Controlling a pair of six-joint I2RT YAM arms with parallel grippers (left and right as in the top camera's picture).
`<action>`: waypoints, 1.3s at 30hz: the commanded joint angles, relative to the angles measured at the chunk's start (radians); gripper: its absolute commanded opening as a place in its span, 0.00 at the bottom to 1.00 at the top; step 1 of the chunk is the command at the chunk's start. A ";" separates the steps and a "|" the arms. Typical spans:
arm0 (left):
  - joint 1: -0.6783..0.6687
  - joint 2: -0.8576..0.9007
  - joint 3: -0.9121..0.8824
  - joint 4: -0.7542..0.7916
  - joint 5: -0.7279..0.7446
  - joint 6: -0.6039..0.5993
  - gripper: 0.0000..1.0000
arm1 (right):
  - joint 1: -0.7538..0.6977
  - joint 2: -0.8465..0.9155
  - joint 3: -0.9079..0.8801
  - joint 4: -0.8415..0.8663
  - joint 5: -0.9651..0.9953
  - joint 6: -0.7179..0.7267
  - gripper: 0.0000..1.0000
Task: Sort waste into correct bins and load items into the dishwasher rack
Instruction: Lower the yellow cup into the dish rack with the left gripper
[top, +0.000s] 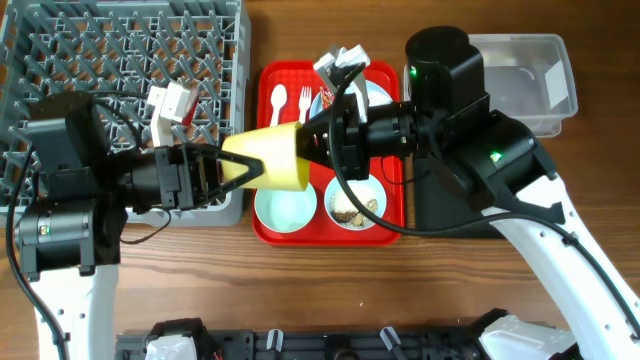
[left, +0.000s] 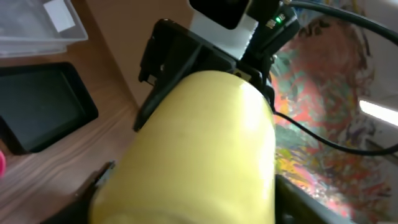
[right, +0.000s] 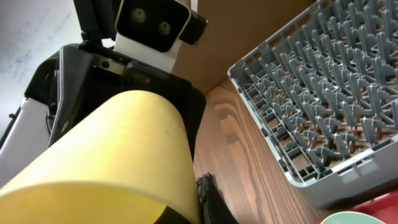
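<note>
The yellow-green cup (top: 272, 157) hangs on its side in the air between the dishwasher rack (top: 60, 40) and the red tray (top: 270, 85). My left gripper (top: 238, 166) is closing on its narrow end; the cup fills the left wrist view (left: 199, 155). My right gripper (top: 312, 142) is shut on its rim, with one finger against the wall in the right wrist view (right: 118, 155). The light-blue plate (top: 284, 208), a bowl with brown crumbs (top: 355, 203), the white spoon (top: 280, 100) and the fork (top: 303, 98) lie on the tray. The second bowl (top: 372, 95) is mostly in plain view.
The clear tub (top: 520, 70) stands at the back right, with the black tray (top: 450, 205) in front of it under my right arm. Both show in the left wrist view, tub (left: 31, 28) and tray (left: 43, 106). The rack's corner shows in the right wrist view (right: 323, 93).
</note>
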 joint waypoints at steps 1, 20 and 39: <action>-0.006 -0.019 0.013 0.003 0.031 0.008 0.65 | 0.003 0.008 0.005 0.000 0.009 0.005 0.04; 0.002 -0.020 0.013 0.055 0.030 0.009 0.41 | -0.062 -0.008 0.005 -0.050 0.090 -0.035 0.65; 0.095 -0.014 0.013 -0.340 -1.354 0.220 0.31 | -0.245 -0.146 0.000 -0.499 0.223 -0.091 0.72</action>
